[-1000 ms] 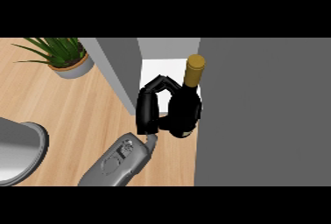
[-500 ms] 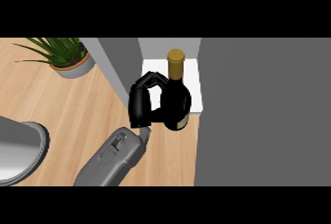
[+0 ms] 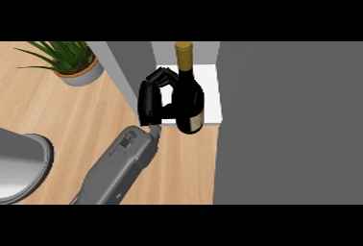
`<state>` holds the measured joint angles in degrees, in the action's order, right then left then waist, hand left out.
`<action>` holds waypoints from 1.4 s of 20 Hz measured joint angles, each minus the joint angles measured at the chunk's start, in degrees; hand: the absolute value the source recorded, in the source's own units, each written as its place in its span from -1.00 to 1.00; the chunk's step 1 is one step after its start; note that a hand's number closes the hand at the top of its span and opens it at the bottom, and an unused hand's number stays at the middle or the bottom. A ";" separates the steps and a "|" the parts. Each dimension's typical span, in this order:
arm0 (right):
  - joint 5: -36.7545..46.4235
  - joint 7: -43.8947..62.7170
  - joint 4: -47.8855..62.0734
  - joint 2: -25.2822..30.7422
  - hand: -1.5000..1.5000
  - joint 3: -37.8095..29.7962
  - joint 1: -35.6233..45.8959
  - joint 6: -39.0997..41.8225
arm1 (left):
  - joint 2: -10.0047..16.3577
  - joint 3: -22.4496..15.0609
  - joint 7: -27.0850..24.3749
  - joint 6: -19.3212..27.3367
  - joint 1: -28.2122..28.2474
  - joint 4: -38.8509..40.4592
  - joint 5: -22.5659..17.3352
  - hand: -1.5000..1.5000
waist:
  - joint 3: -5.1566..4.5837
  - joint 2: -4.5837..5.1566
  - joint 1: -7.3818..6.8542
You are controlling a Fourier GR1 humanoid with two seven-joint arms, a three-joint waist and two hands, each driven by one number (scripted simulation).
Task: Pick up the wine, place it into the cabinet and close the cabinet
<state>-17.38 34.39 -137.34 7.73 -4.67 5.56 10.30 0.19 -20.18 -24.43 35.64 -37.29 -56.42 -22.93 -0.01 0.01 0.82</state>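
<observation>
Take the cabinet [image 3: 284, 120] as your reference: in the head view it fills the right side as a large grey panel, with a narrow grey wall [image 3: 135, 67] further left and a white shelf [image 3: 211, 91] showing in the open gap between the two. Locate the wine bottle [image 3: 190, 103] in that gap. It is dark, with a gold-capped neck pointing towards the back of the cabinet, and its body lies over the white shelf while its base end overlaps the shelf's front edge. You cannot tell from this view whether the base rests on the shelf or hangs just above it. The left hand [image 3: 150, 98] sits on the side of the bottle away from the grey panel, just in front of the narrow wall. Its fingers [image 3: 162, 76] are curled round the bottle's shoulder and touch the glass below the neck, and the thumb [image 3: 169, 113] reaches across to the lower body, so the bottle is gripped between them. The grey forearm [image 3: 117, 168] runs back from the cabinet opening over the wooden counter [image 3: 64, 110]. A potted plant [image 3: 67, 57] stands right beside the cabinet — beyond the narrow wall.
</observation>
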 measured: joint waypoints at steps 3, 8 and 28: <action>-0.10 -1.72 0.13 -0.55 -1.00 0.32 -1.87 1.25 | 0.23 1.25 0.39 -0.98 -2.45 3.17 -1.39 1.00 | 0.01 0.03 0.18; -0.06 -1.32 -0.05 -0.83 -1.00 1.43 -1.86 0.58 | 0.00 4.28 -0.93 -2.34 -7.47 11.21 -1.66 1.00 | 0.00 0.10 0.50; 0.05 -2.33 0.69 -1.27 -1.00 2.98 -1.04 0.19 | 0.37 13.00 -12.69 -3.43 -22.80 33.96 -3.59 1.00 | 0.00 0.49 1.32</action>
<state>-17.33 32.06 -136.66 6.46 -1.70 4.52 10.48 0.57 -7.17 -37.12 32.21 -60.09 -22.45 -26.52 -0.01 0.50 2.14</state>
